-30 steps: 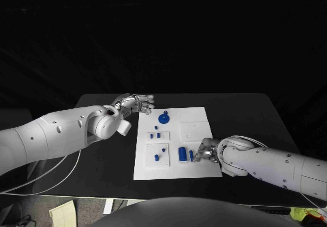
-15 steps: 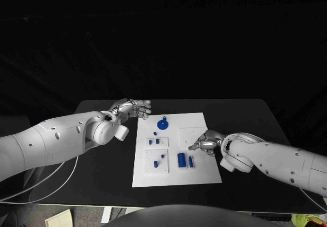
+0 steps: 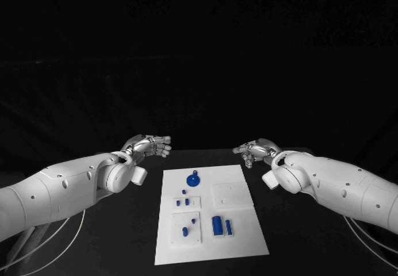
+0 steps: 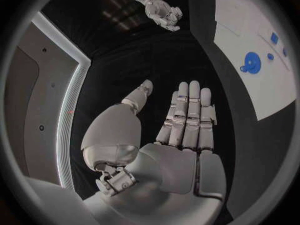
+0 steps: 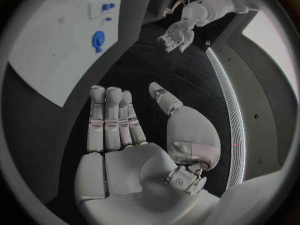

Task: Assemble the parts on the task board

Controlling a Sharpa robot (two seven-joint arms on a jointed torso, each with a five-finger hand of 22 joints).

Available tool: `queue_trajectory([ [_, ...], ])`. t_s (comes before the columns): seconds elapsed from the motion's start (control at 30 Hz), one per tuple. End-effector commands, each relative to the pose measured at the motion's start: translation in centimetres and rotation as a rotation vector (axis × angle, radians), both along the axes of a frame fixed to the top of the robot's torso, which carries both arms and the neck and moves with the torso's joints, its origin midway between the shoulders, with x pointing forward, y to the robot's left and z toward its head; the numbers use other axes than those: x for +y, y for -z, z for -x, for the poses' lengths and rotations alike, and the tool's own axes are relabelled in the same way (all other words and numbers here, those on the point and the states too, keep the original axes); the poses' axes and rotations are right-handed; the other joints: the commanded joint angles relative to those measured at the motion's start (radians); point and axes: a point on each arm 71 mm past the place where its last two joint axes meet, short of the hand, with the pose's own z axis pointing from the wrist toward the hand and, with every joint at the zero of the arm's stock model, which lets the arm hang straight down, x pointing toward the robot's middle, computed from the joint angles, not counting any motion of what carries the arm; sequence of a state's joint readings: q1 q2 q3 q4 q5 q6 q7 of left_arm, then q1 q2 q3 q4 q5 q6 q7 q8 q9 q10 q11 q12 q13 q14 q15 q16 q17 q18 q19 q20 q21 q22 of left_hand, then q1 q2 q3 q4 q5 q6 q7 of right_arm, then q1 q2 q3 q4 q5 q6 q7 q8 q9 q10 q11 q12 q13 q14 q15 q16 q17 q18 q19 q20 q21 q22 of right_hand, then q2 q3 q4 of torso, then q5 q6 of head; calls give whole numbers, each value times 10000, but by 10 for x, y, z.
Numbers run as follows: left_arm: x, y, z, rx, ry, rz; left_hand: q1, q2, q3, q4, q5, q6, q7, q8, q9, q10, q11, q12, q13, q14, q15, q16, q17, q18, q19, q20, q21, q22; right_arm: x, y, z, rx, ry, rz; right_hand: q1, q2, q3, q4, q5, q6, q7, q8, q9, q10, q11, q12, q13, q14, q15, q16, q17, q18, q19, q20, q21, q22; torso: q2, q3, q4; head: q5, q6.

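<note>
The white task board lies flat in the middle of the black table. On it sit a round blue disc, two tall blue pieces and several small blue parts. My left hand hovers beyond the board's far left corner, holding nothing. My right hand hovers beyond the far right corner, also holding nothing. In the left wrist view, the left hand has straight fingers and the thumb held apart, with the board and disc off to one side. The right hand looks the same in the right wrist view, near the board.
Black table surrounds the board on all sides. White cables hang under my left arm, off the table. Each wrist view shows the other hand: the right hand and the left hand.
The camera has tilted. My right hand has left the board's near right side by the tall blue pieces and now hovers past the far right corner. The parts have not moved.
</note>
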State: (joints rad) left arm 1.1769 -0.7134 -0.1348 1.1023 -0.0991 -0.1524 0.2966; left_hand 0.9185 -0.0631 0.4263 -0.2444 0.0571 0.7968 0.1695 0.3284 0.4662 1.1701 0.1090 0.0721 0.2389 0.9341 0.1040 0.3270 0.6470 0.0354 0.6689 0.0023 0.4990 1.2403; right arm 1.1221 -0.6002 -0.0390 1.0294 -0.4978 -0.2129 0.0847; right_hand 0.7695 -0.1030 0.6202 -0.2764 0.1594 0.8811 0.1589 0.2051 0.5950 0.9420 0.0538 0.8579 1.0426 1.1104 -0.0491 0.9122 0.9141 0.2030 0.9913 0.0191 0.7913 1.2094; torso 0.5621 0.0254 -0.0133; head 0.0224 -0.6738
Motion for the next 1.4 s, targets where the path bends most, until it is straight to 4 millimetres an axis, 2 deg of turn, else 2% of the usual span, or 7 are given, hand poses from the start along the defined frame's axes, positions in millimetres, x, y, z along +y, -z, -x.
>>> queue_trajectory([
  [0.03,1,-6,-8,-544,-561,490,105,4,3,-113,72,-153,-130,-49,-79,-561,46,-86,-193,-797,199,-550,-228,-162,-587,200,-367,-71,0,-6,-9,-170,343,-2026,-1,115,102,-37,154,-132,176,15,56,-742,287,-1778,-1585,-1232,662,-1672,-845,48,-1468,539,-1461,-749,-132,7,-14,-21,399],
  [0.23,0,-10,-19,-811,-965,696,85,-53,-54,-161,67,-719,-300,-335,-243,-1926,68,-86,-794,-1969,323,-1323,-664,-354,-1618,529,-1017,-86,2,-7,-18,-216,327,-2723,254,277,-285,-89,290,-633,88,-16,-16,-832,1027,-5184,-5442,-2939,1992,-4734,-2687,-422,-3726,1424,-3888,-2259,-199,62,10,9,774],
  [0.57,-7,-10,-24,-937,-980,924,-383,-327,-306,201,24,-1726,-698,-754,-372,-3422,-144,-89,-1471,-2850,371,-1754,-981,-354,-2489,958,-1516,136,2,-9,-23,-434,476,-2905,280,432,-939,-45,87,-1001,-99,-48,-332,-801,967,-6719,-7482,-3619,2042,-5858,-3831,-515,-4631,1820,-4927,-2897,-273,188,-4,104,958],
  [0.6,-5,-7,-22,-664,-868,583,-9185,631,-4263,2444,-571,-7968,-1695,-3284,-4662,-11701,-1090,-721,-2389,-9341,-1040,-3270,-6470,-354,-6689,-23,-4990,-3636,2,-7,-23,-279,662,-2406,-7695,1030,-6202,2764,-1594,-8811,-1589,-2051,-5950,-9420,-538,-8579,-10426,-11104,491,-9122,-9141,-2030,-9913,-191,-7913,-12094,-237,136,11,80,913],
  [0.8,-12,-6,-16,-741,-1021,647,-9185,631,-4263,2444,-571,-7968,-1695,-3284,-4662,-11701,-1090,-721,-2389,-9341,-1040,-3270,-6470,-354,-6689,-23,-4990,-5362,5,-9,-17,-483,819,-2623,-7695,1030,-6202,2764,-1594,-8811,-1589,-2051,-5950,-9420,-538,-8579,-10426,-11104,491,-9122,-9141,-2030,-9913,-191,-7913,-12094,-202,-101,85,-105,807],
  [0.83,-14,-5,-14,-765,-1067,665,-9185,631,-4263,2444,-571,-7968,-1695,-3284,-4662,-11701,-1090,-721,-2389,-9341,-1040,-3270,-6470,-354,-6689,-23,-4990,-12403,6,-9,-16,-542,868,-2686,-7695,1030,-6202,2764,-1594,-8811,-1589,-2051,-5950,-9420,-538,-8579,-10426,-11104,491,-9122,-9141,-2030,-9913,-191,-7913,-12094,-194,-150,101,-143,785],
  [1.4,-69,-20,60,-1532,-2509,1031,-9185,631,-4263,2444,-571,-7968,-1695,-3284,-4662,-11701,-1090,-721,-2389,-9341,-1040,-3270,-6470,-354,-6689,-23,-4990,-12403,31,-31,59,-1950,2735,-4213,-7695,1030,-6202,2764,-1594,-8811,-1589,-2051,-5950,-9420,-538,-8579,-10426,-11104,491,-9122,-9141,-2030,-9913,-191,-7913,-12094,-179,-254,133,-224,738],
])
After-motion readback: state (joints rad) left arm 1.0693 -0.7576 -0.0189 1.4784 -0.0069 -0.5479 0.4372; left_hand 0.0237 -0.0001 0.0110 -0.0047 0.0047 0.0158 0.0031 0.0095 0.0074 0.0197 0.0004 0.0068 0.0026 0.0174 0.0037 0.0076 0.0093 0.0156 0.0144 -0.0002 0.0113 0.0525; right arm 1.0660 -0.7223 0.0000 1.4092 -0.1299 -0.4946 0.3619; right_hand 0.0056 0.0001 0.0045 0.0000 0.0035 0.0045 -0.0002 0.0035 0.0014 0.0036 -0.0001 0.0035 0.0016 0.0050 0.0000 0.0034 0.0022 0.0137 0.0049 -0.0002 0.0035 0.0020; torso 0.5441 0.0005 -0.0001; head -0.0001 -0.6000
